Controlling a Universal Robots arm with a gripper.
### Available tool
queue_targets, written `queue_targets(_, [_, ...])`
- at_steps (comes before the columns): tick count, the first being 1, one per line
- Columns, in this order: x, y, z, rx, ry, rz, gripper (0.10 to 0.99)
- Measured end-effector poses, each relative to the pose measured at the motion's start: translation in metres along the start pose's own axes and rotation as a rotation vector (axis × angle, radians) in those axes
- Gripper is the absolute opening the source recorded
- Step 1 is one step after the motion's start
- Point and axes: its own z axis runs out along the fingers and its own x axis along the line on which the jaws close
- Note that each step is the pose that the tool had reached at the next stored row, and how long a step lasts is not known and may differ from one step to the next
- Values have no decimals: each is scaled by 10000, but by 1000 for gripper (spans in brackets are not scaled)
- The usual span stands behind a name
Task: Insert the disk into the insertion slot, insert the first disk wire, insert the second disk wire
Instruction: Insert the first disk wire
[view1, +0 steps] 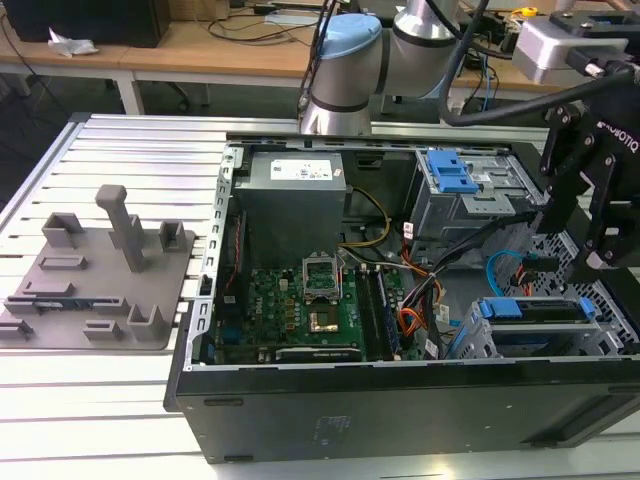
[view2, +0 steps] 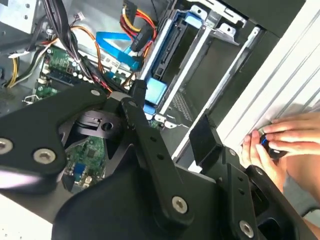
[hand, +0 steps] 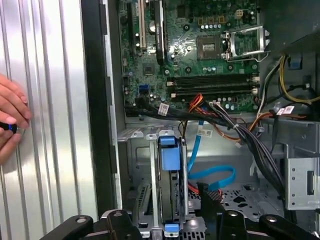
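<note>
The disk (view1: 530, 310), silver in a bright blue carrier, sits in the grey metal insertion slot (view1: 478, 338) at the case's near corner on the exterior view's right. In the first wrist view the disk (hand: 169, 170) stands edge-on in the slot (hand: 137, 150). My gripper (view1: 598, 250) hangs just above that corner; its black fingers (view2: 137, 92) are apart, open, with nothing between them. The red-orange first disk wire (view2: 135, 20) and the light-blue second disk wire (view2: 115, 45) lie beside the disk (view2: 170, 55). I cannot tell whether either plug is seated.
A person's hand (view2: 285, 140) rests on the ribbed aluminium table (hand: 45, 125) beside the case, pinching a small dark object. A taller grey cage with a blue clip (view1: 450, 175), the motherboard (view1: 300, 300) and black cable bundles (hand: 250, 145) crowd the case. A grey fixture plate (view1: 100, 270) lies on the exterior view's left.
</note>
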Motion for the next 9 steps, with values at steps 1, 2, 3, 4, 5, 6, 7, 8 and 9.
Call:
queue_targets(1, [-115,6,2,17,269,-17,624])
queue_targets(2, [-179,10,5,29,498,-30,624])
queue_targets(3, [-232,11,5,36,680,-41,624])
queue_targets(4, [-294,11,5,43,831,-50,624])
queue_targets(5, [-355,4,8,45,1036,-62,624])
queue_targets(6, [-378,-18,11,44,1126,-67,624])
queue_targets(7, [-390,-46,15,41,1179,-71,624])
queue_targets(8, [-401,-111,28,8,1215,-76,624])
queue_targets(9, [-409,-204,46,-90,1225,-93,624])
